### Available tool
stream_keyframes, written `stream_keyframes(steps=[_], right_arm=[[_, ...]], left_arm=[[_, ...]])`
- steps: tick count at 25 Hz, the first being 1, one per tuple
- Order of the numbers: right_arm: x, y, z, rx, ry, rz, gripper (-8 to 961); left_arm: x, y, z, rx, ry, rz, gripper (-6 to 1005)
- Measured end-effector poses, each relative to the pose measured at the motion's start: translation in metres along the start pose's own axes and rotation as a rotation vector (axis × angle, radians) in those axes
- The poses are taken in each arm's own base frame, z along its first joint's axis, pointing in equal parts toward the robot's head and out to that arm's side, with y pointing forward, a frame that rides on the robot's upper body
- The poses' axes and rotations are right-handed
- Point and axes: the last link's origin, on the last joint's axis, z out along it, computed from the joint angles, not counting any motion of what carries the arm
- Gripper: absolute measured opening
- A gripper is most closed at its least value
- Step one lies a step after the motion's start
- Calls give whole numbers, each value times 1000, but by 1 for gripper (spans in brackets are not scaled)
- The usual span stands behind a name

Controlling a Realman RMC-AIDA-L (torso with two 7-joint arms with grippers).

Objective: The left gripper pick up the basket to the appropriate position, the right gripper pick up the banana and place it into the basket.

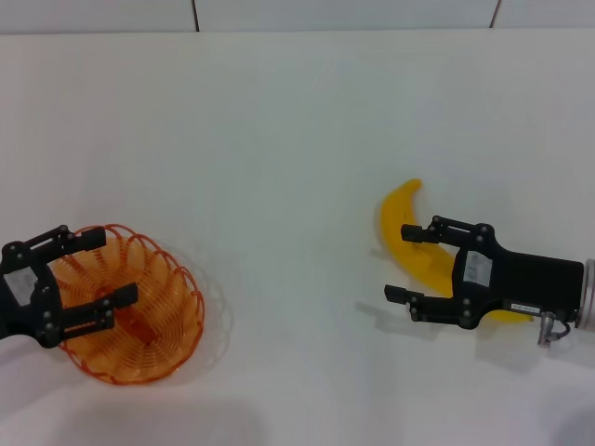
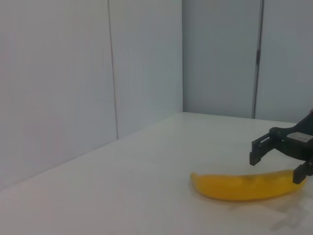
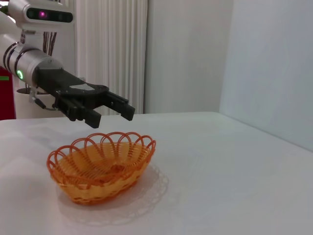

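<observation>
The orange wire basket (image 1: 139,321) rests on the white table at the near left. My left gripper (image 1: 119,266) hovers open just above its rim, touching nothing; the right wrist view shows that left gripper (image 3: 112,117) clear of the basket (image 3: 100,166). The yellow banana (image 1: 395,218) lies on the table at the right. My right gripper (image 1: 397,263) is open over its middle, one finger on each side. In the left wrist view the right gripper (image 2: 276,165) hangs slightly above the banana (image 2: 234,187), holding nothing.
The white table (image 1: 297,139) stretches bare between basket and banana and toward the far edge. Grey wall panels (image 2: 146,73) stand behind the table. Nothing else lies on the surface.
</observation>
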Motion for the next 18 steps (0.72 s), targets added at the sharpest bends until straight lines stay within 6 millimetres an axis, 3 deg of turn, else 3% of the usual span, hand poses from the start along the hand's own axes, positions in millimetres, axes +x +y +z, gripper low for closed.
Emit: stream_keyframes(steps=[13,18], right_arm=[[-1,0,2,-5,0,-3,793],[-1,-1,2,-2,2,-4,793]], left_arm=[[4,-3,2,3,12,-8,819],[38,-39,-4,75,67,-153,815]])
